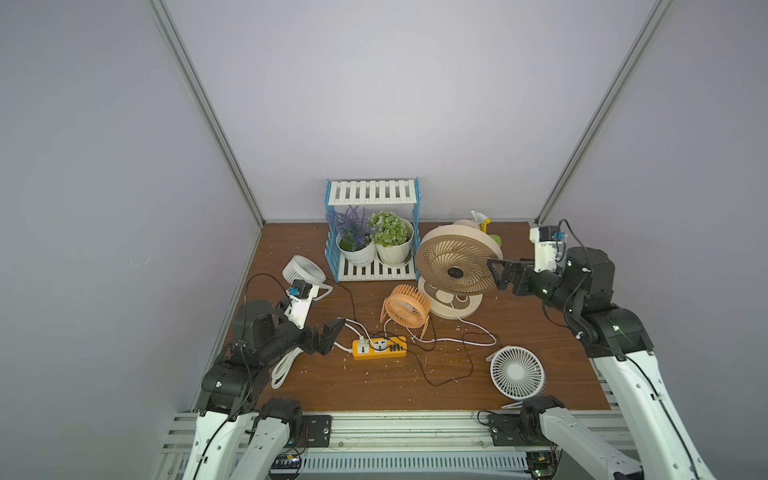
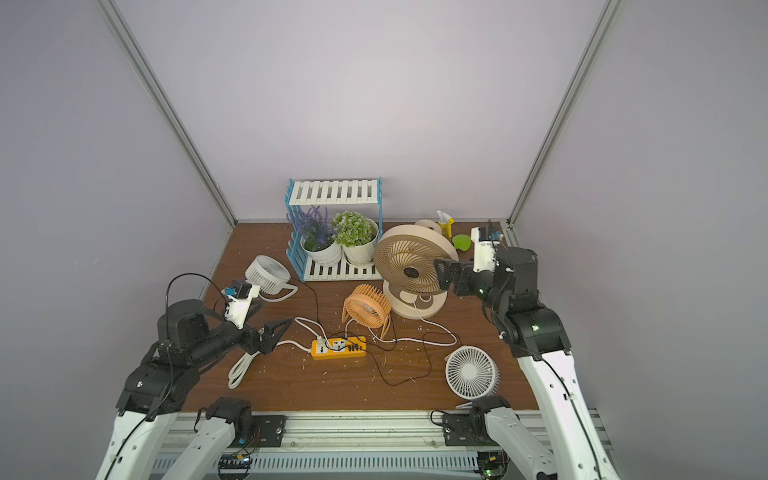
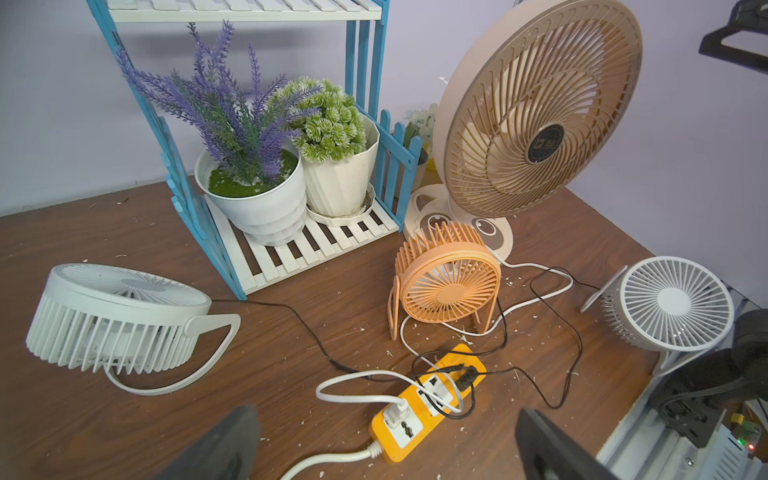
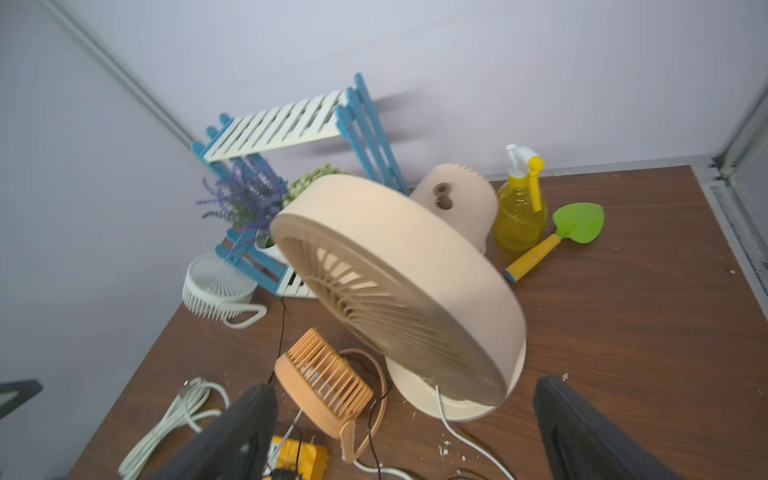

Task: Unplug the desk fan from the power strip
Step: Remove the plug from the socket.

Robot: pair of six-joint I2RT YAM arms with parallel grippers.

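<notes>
My left hand [image 1: 330, 337] hovers high at lower left in a top view, fingers spread wide and empty, aimed at the power strip [image 1: 379, 347] lying flat mid-table [image 1: 332, 386]. My right hand [image 1: 496, 274], raised at right, gapes wide beside the big beige fan [image 1: 455, 264]

Power strip [image 4: 313, 457] mostly beyond the right wrist view's edge.
</notes>
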